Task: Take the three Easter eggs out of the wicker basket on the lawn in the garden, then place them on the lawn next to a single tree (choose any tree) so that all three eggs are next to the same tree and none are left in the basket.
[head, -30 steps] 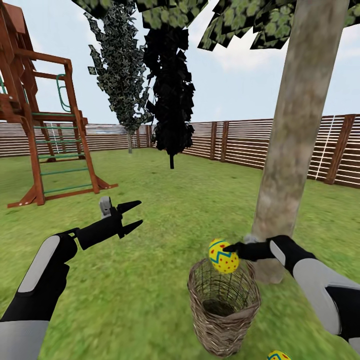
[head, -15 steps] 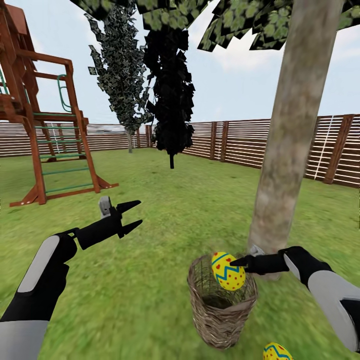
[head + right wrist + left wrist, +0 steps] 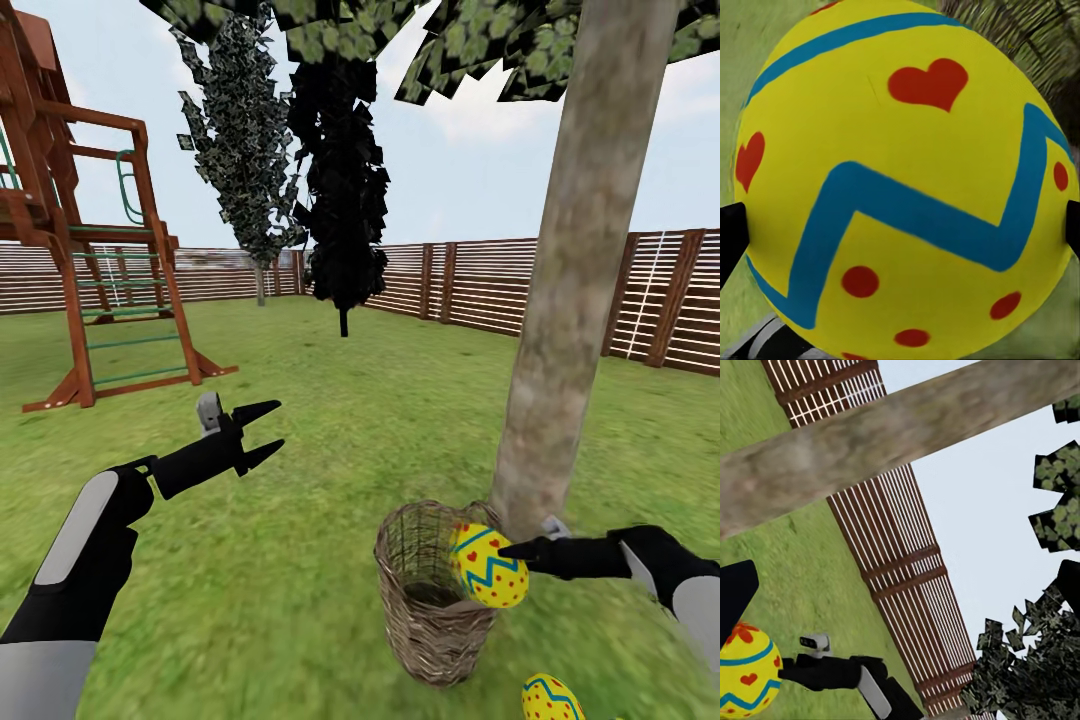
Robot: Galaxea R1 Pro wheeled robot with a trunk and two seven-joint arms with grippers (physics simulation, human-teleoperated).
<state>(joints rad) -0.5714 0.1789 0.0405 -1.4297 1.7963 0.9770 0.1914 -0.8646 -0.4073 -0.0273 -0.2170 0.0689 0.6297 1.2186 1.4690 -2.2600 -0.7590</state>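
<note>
My right gripper [image 3: 503, 553] is shut on a yellow Easter egg [image 3: 487, 567] with red dots and a blue zigzag, held just outside the wicker basket's [image 3: 432, 610] rim on the tree side. In the right wrist view this egg [image 3: 900, 180] sits between the two dark fingertips [image 3: 730, 234]. A second egg [image 3: 551, 699] lies on the lawn [image 3: 300, 560] near the basket, at the lower edge of the head view. The thick pale tree trunk [image 3: 575, 290] rises right behind the basket. My left gripper [image 3: 268, 428] hangs open and empty over the grass, well to the left.
A wooden play frame with a ladder [image 3: 90, 250] stands at far left. A dark-foliage thin tree [image 3: 342, 180] and a slatted fence [image 3: 480, 285] lie beyond. Open grass spreads between my arms and around the trunk.
My right gripper has carried the egg rightward and down, from above the basket to beside its rim near the trunk. The left arm has stayed still.
</note>
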